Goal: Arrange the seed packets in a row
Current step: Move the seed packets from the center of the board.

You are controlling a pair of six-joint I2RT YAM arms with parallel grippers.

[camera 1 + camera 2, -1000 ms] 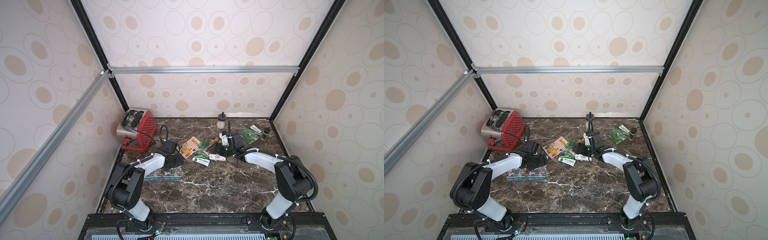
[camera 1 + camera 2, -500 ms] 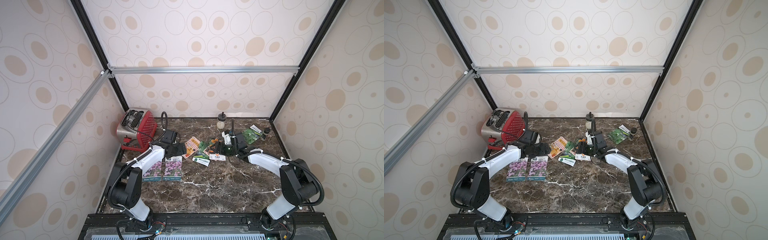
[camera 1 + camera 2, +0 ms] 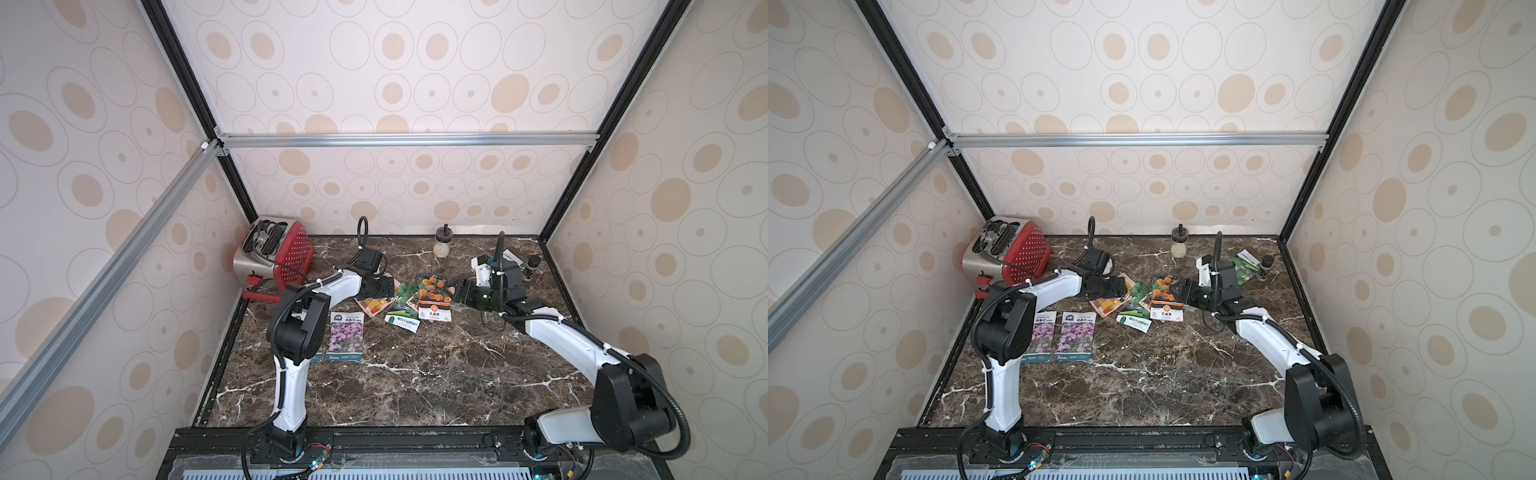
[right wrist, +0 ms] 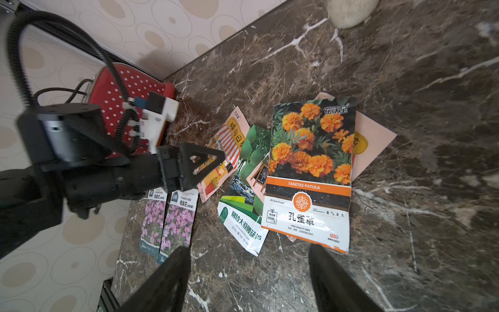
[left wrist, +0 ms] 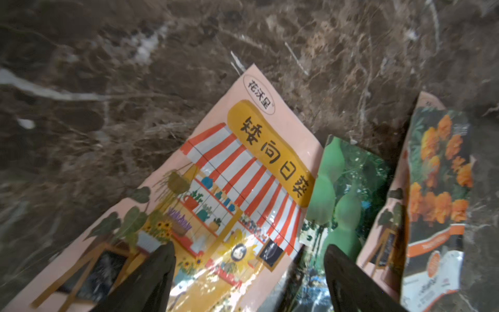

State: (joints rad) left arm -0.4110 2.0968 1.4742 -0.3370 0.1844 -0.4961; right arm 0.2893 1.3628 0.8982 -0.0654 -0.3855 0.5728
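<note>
**Stereo top views and wrist views, tabletop scene.** The seed packets lie on the brown marble table.

- **Packets in a row:** Two purple-flower packets lie side by side at centre left of a top view, edges nearly touching. In a top view the left arm covers most of one of them.
- **Loose heap:** This occupies the middle of both top views.
  - The pink shopfront packet lies at the heap's left side.
  - The green gourd packet lies beside it.
  - This packet, with a white-and-green lower end, is partly tucked beneath its neighbours.
  - The orange marigold packet lies on top, covering a second pink packet.
- **Stray packet:** A green packet lies apart at the far right, near a small dark jar.
- **Left gripper**: jaws spread wide and empty, poised over the shopfront packet's lower end.
- **Right gripper**: jaws likewise apart, holding nothing, close to the right edge of the marigold packet.
- **Other objects:** A red toaster stands at the far left. A pale jar stands at the back wall.
</note>
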